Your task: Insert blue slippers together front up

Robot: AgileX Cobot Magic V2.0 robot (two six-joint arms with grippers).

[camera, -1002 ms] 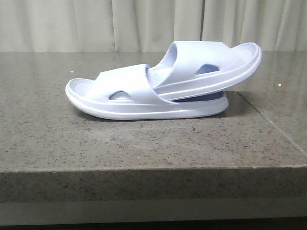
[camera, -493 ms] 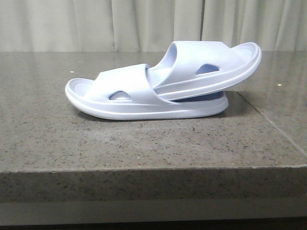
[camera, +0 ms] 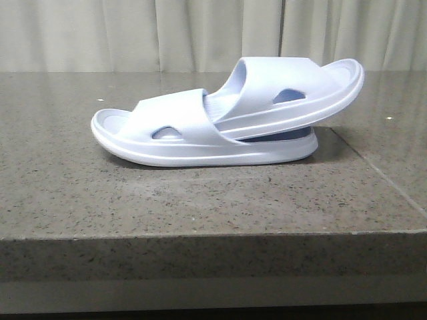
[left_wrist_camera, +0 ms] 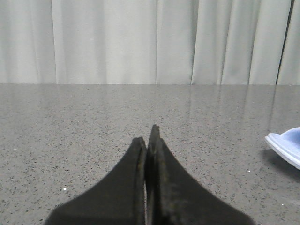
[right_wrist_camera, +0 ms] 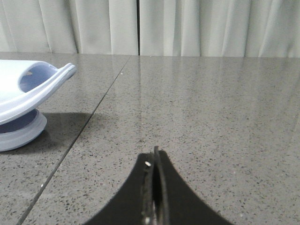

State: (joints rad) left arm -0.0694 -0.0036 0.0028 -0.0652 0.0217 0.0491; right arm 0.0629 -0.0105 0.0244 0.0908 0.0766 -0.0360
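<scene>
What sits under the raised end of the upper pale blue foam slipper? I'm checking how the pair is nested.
The heel of the lower pale blue foam slipper supports the upper slipper, whose other end goes under the lower strap. How far in it reaches is hidden.

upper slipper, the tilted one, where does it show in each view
Front: upper slipper right of centre, tucked under the lower slipper's strap.
Left wrist: not identifiable; only one slipper tip at the right edge.
Right wrist: raised end at the left edge.
Shared landmark: the curtain.
</scene>
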